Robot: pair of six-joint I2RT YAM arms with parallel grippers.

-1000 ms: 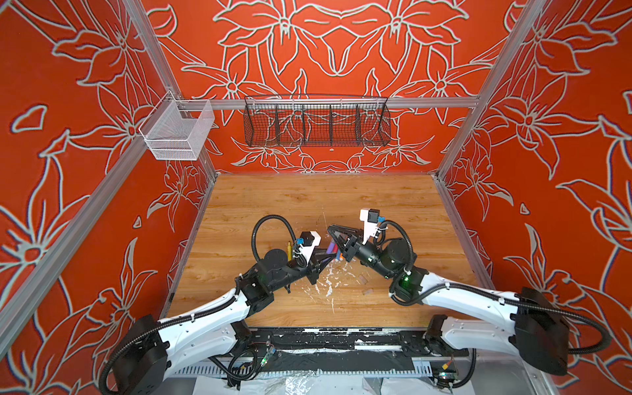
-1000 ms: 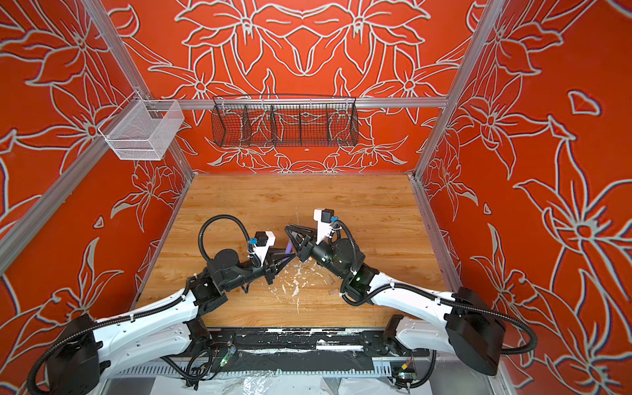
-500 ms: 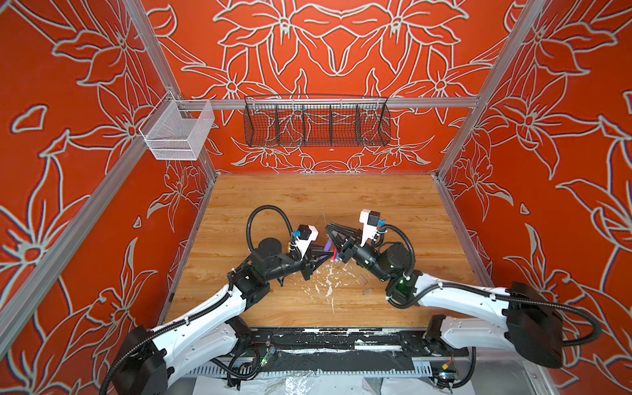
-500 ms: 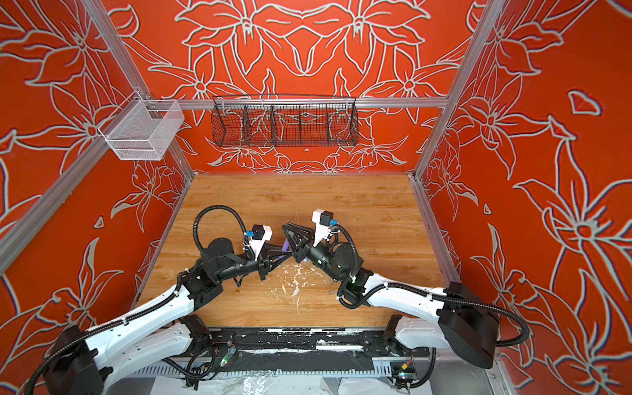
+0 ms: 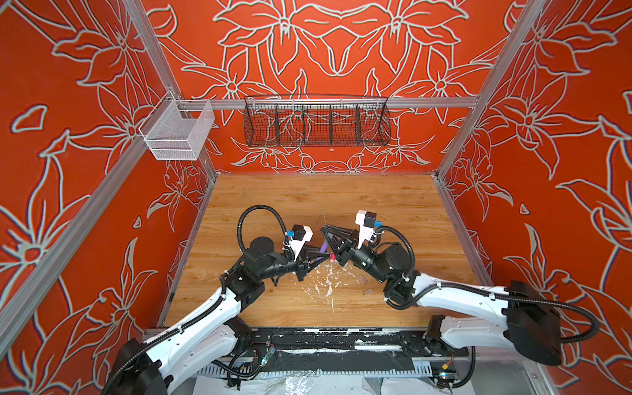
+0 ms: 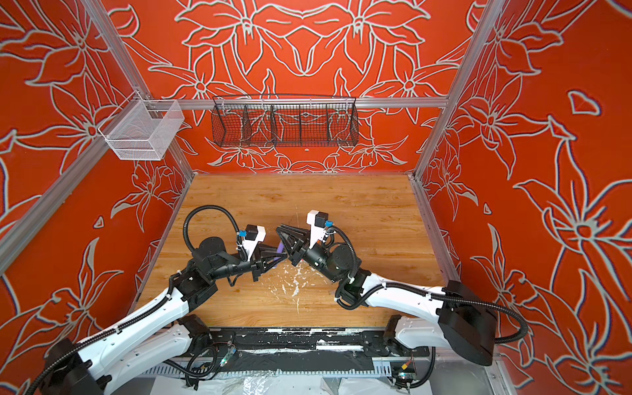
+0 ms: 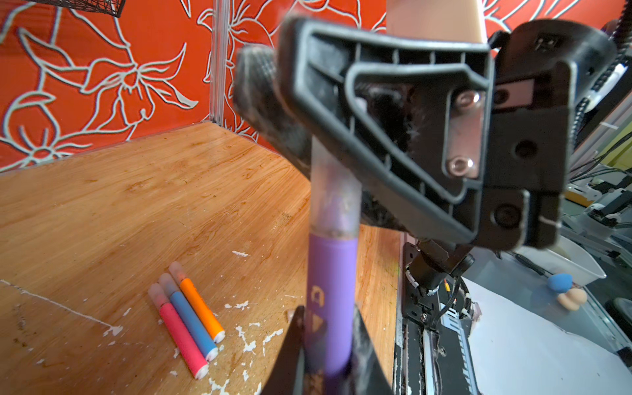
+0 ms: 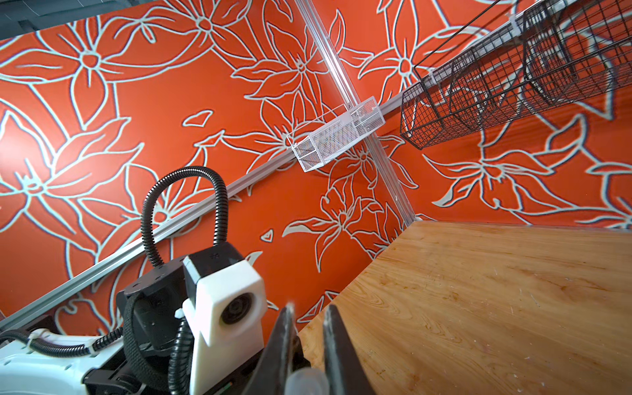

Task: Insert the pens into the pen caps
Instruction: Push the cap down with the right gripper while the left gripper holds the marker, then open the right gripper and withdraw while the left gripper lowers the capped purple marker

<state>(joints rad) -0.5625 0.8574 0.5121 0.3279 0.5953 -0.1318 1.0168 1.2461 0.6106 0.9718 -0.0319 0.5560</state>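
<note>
Fingers (image 7: 294, 345) of the left end effector (image 7: 328, 331) stand narrow at the bottom centre of the left wrist view, clamped on the barrel of the purple pen (image 7: 331, 273), which runs straight up the frame. Over the pen's far end sits a clear cap (image 7: 335, 205), its mouth meeting the purple barrel. The right end effector (image 8: 310, 318) is pinched tight on that cap, which shows as a pale blur at the bottom centre of the right wrist view. Its black fingers (image 7: 393, 154) fill the upper right of the left wrist view. In both top views the two end effectors meet just below the centre of the frame, above the wooden worktop (image 5: 307, 205). To the lower left of the held pen in the left wrist view, a pink pen (image 7: 181, 337), a blue pen (image 7: 189, 318) and an orange pen (image 7: 200, 307) lie side by side, touching, each with a frosted cap on its upper-left end. White paint flecks (image 5: 328, 284) scatter the wood below the end effectors. In a top view, two small pale pieces (image 5: 362, 280) that look like loose caps lie to the right of the flecks. A black wire basket (image 5: 316, 124) hangs on the back wall and a white mesh basket (image 5: 176, 135) hangs at the upper left.
</note>
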